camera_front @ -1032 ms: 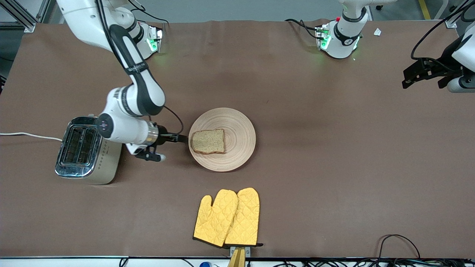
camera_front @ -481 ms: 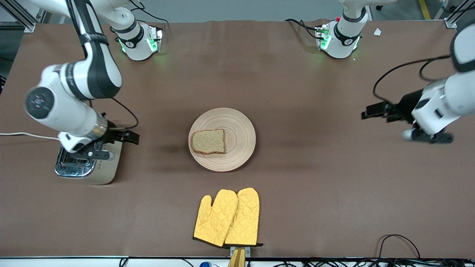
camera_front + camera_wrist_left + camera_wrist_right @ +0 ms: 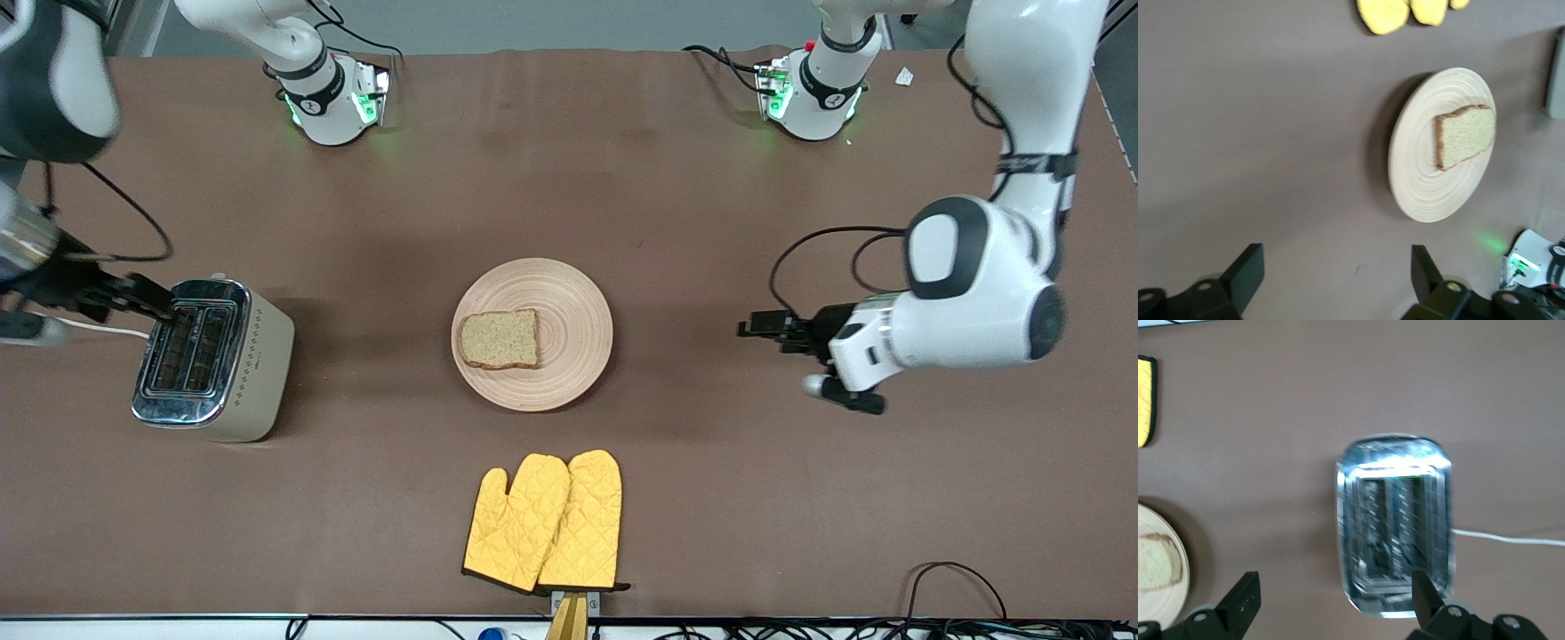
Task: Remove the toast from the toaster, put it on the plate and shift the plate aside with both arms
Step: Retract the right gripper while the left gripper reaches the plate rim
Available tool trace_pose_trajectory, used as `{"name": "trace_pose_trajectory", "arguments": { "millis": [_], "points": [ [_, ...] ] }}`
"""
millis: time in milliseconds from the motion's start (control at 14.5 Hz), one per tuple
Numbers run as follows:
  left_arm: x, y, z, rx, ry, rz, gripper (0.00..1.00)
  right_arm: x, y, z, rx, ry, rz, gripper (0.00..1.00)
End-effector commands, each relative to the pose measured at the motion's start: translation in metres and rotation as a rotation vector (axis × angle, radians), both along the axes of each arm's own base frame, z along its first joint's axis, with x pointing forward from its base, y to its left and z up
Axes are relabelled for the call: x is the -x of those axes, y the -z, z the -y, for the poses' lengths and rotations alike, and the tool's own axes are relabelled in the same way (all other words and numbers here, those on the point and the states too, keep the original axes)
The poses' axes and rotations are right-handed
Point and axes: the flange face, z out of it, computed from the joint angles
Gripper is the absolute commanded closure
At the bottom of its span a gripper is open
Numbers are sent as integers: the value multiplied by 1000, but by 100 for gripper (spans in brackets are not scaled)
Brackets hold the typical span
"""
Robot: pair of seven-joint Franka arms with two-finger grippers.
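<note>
The toast [image 3: 500,339] lies flat on the round wooden plate [image 3: 578,320] in the middle of the table, on the half toward the right arm's end. My left gripper [image 3: 753,326] is open and empty, well above bare table at the left arm's end, pointing at the plate and well apart from it. The left wrist view shows the plate [image 3: 1415,180] and the toast [image 3: 1465,137] ahead of the open left gripper [image 3: 1336,265]. My right gripper [image 3: 160,307] is open and empty over the toaster's edge. The right wrist view shows the open right gripper [image 3: 1335,593], the plate rim [image 3: 1168,613] and the toast [image 3: 1155,570].
A chrome toaster [image 3: 209,360] with empty slots stands at the right arm's end, its white cord [image 3: 98,325] trailing off; it also shows in the right wrist view [image 3: 1395,540]. Two yellow oven mitts [image 3: 547,524] lie nearer to the front camera than the plate.
My right gripper drew back from the plate's rim and moved out over the toaster. My left arm swung in from the table's end toward the plate. Toast and plate have not moved.
</note>
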Motion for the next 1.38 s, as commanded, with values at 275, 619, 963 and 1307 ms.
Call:
{"name": "trace_pose_trajectory", "arguments": {
  "millis": [275,619,963,1307],
  "points": [
    [8,123,45,320,-38,-24,26,38,-61,10,37,-19,-3,0],
    [37,172,86,407,-97,-51,38,37,-56,-13,41,-59,-20,0],
    [59,204,123,436,-153,-61,46,37,-55,-13,51,-61,-29,0],
    [71,234,129,421,-155,-82,53,39,-53,-8,51,-51,-43,0]
  ]
}}
